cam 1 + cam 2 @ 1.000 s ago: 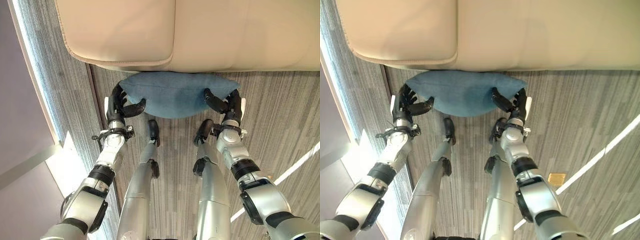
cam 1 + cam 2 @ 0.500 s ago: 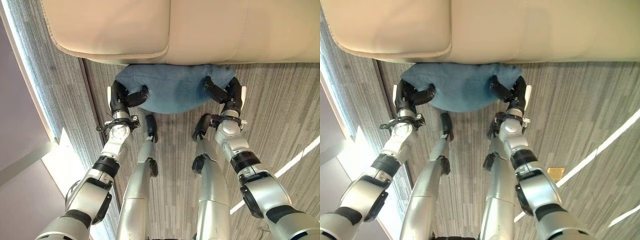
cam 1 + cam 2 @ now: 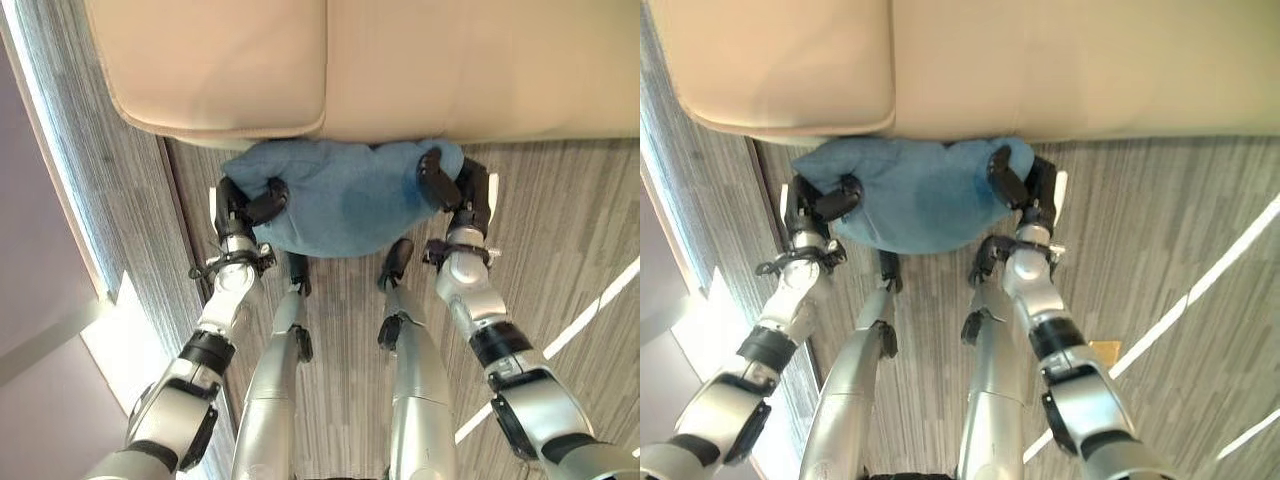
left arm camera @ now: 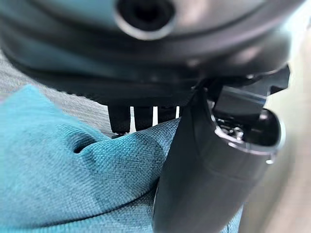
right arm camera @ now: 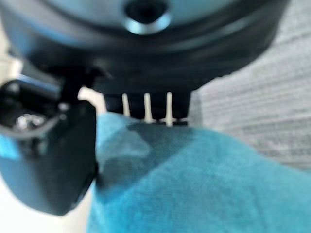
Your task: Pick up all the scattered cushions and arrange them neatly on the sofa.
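Note:
A blue cushion (image 3: 345,198) hangs between my two hands just in front of the beige sofa (image 3: 400,60), its far edge at the sofa's front. My left hand (image 3: 238,208) pinches the cushion's left end, thumb curled over the top. My right hand (image 3: 455,185) clamps the right end the same way. The cloth bunches and creases where the thumbs press in. In the left wrist view the teal fabric (image 4: 73,179) fills the space under the thumb (image 4: 209,179). The right wrist view has the cushion (image 5: 194,184) pressed against the fingers (image 5: 146,111).
Grey striped carpet (image 3: 560,230) covers the floor in front of the sofa. A pale wall and window edge (image 3: 50,250) run along the left side. The seam between two parts of the sofa lies right above the blue cushion.
Both hands have squeezed further in and lifted the cushion, which now bunches up and sags lower between them. The view has shifted slightly.

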Robot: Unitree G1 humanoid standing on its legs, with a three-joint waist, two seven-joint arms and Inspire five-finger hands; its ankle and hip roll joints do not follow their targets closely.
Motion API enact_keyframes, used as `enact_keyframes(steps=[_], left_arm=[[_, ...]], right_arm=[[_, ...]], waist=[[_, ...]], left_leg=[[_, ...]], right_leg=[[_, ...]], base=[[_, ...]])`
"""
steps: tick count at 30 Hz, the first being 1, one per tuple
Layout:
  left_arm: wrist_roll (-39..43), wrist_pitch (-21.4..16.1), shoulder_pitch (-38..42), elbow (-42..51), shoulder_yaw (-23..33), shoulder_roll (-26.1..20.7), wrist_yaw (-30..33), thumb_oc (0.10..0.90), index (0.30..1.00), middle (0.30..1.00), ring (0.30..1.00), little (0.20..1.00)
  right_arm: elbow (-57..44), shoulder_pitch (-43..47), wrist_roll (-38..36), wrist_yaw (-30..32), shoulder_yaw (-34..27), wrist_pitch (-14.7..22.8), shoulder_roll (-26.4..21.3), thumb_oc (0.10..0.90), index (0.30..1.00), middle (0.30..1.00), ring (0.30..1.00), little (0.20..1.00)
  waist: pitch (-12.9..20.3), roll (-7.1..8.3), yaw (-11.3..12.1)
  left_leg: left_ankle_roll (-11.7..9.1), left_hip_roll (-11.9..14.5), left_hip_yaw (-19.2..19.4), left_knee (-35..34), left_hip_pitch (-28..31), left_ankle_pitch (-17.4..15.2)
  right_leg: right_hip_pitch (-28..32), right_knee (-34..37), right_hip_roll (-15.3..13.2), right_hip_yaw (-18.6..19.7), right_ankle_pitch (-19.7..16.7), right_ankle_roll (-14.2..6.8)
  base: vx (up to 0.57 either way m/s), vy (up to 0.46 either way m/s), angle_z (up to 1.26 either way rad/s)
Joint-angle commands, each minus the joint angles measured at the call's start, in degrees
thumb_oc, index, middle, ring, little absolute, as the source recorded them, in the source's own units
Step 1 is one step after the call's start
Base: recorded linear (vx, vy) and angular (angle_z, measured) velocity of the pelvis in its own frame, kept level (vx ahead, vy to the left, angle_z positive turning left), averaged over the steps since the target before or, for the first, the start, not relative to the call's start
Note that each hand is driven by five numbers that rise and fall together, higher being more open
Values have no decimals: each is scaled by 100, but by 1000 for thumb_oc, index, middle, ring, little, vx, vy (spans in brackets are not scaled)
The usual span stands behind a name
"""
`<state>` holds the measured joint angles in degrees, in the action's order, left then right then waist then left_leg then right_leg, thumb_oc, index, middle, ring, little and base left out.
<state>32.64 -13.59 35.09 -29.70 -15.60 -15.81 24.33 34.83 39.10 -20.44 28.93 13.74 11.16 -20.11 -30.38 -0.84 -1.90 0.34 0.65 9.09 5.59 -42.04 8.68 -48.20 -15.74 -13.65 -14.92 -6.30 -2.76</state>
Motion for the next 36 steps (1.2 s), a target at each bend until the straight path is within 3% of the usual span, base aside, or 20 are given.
enact_keyframes(steps=[1, 9, 10, 15, 18, 21, 23, 26, 27, 31, 32, 36], left_arm=[[-141, -657, 176, 1017, -331, 481, -660, 400, 300, 300, 300, 300], [-161, -490, -1057, 1544, -726, 527, -1073, 400, 300, 300, 300, 300], [-96, -404, -1583, 1747, -815, 395, -1239, 400, 300, 300, 300, 300], [-124, -314, -2123, 1991, -884, 186, -1465, 400, 300, 300, 300, 300], [-81, -274, -2356, 2026, -829, 94, -1512, 400, 300, 300, 300, 300], [-51, -266, -2466, 2062, -775, 85, -1470, 400, 300, 300, 300, 300], [-119, -259, -2563, 2126, -764, 79, -1459, 400, 300, 300, 300, 300], [-182, -241, -2604, 2142, -774, 72, -1447, 400, 300, 300, 300, 300], [-355, -174, -2611, 2122, -775, 74, -1448, 400, 300, 300, 300, 300], [-482, -111, -2790, 2125, -739, 32, -1476, 400, 300, 300, 300, 300], [-512, -75, -2901, 2169, -644, -48, -1467, 400, 300, 300, 300, 300], [-531, -81, -3003, 2194, -519, -175, -1437, 400, 300, 300, 300, 300]], right_arm=[[-753, -363, 405, -355, 230, 586, 297, 400, 300, 300, 300, 300], [-1526, -1797, 535, -758, 248, 501, 444, 400, 300, 300, 300, 300], [-1943, -2437, 575, -938, 159, 472, 354, 400, 300, 300, 300, 300], [-2419, -3150, 796, -1106, -69, 460, 138, 400, 300, 300, 300, 300], [-2521, -3418, 897, -1155, -165, 419, 74, 400, 300, 300, 300, 300], [-2541, -3451, 902, -1195, -139, 382, 76, 400, 300, 300, 300, 300], [-2621, -3561, 984, -1259, -162, 344, 22, 400, 300, 300, 300, 300], [-2648, -3624, 1015, -1287, -181, 318, 2, 400, 300, 300, 300, 300], [-2756, -3716, 1031, -1331, -263, 293, -35, 400, 300, 300, 300, 300], [-2764, -3835, 1015, -1428, -278, 251, 49, 400, 300, 300, 300, 300], [-2785, -3804, 1000, -1473, -252, 218, 121, 400, 300, 300, 300, 300], [-2757, -3711, 993, -1536, -135, 195, 234, 400, 300, 300, 300, 300]], waist=[[909, -110, 162], [1154, -42, 113], [1409, 52, 52], [1644, 172, -62], [1815, 253, -134], [1879, 293, -96], [1985, 336, 5], [2054, 348, 3], [2164, 308, 9], [2353, 255, -5], [2334, 208, 63], [2264, 160, 168]], left_leg=[[-515, -128, -422, 140, 104, -687], [-443, -110, -408, -265, 1312, -528], [-414, -38, -372, -381, 1945, -639], [-504, 153, -331, 22, 2463, -929], [-587, 410, -263, 670, 2729, -1141], [-604, 383, -453, 917, 2810, -1033], [-567, -10, -1074, 765, 2923, -1171], [-551, -93, -1194, 658, 3001, -1228], [-475, -344, -1423, 521, 3050, -1297], [-351, -305, -1250, 187, 3572, -1328], [-247, -227, -969, 20, 3836, -1356], [-55, -93, -558, -182, 4189, -1410]], right_leg=[[493, 658, 265, -74, 415, -611], [1819, 1150, 369, -271, 318, -531], [2541, 1424, 479, -247, 355, -529], [3365, 1633, 655, -131, 558, -475], [3909, 1689, 787, -78, 767, -360], [4073, 1662, 822, 30, 798, -335], [4288, 1710, 855, 211, 777, -361], [4382, 1745, 842, 253, 759, -389], [4489, 1784, 902, 476, 715, -451], [4639, 1721, 909, 725, 697, -540], [4586, 1451, 919, 897, 751, -577], [4275, 645, 857, 894, 838, -755]], base=[[26, -75, -1], [53, -61, -5], [274, -183, -13], [123, -129, -9], [74, -99, -6], [72, 24, -17], [115, 57, -40], [136, 73, -52], [198, 177, -69], [145, 173, -92], [62, 254, -81], [-8, 111, -131]])
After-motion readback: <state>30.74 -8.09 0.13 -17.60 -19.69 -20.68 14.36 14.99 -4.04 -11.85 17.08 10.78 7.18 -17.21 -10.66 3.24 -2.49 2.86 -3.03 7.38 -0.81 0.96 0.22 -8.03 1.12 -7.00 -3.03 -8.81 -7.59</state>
